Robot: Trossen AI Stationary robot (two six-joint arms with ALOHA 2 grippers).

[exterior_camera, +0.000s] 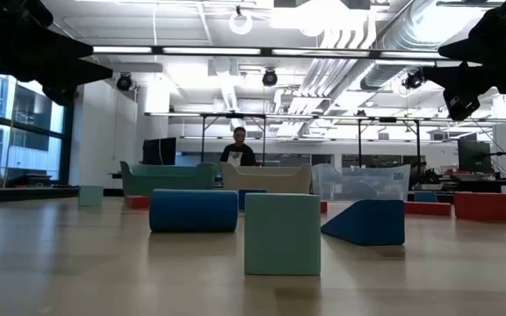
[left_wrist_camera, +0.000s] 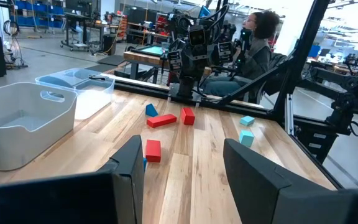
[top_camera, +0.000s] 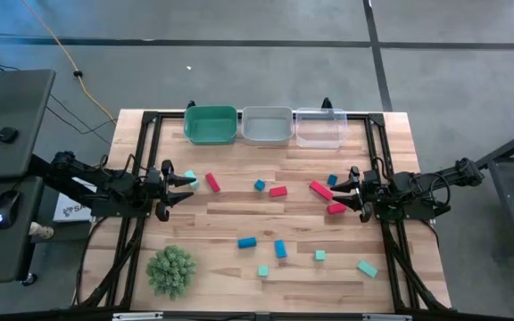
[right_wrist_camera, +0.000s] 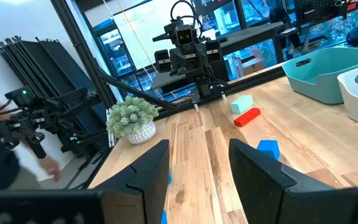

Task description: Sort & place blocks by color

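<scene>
Blocks (top_camera: 279, 249) in red, blue and teal are lying scattered across the tabletop (top_camera: 221, 223), all outside the green bin (top_camera: 211, 125), grey bin (top_camera: 267, 126) and clear bin (top_camera: 319, 127). Left claw (top_camera: 186, 185) and right claw (top_camera: 342, 190) are hovering at opposite sides, fingers apart, gripping nothing.

A wooden table (top_camera: 230, 223) sits on a grey floor (top_camera: 239, 22), with a black frame (top_camera: 141, 160) around its edge. Three bins stand side by side at the far edge: a green bin (top_camera: 211, 125) on the left, a grey bin (top_camera: 267, 126) in the middle and a clear bin (top_camera: 319, 127) on the right. A spiky green plant ball (top_camera: 170, 270) sits at the near left corner, and a person (exterior_camera: 238, 149) is in the room behind the table.
</scene>
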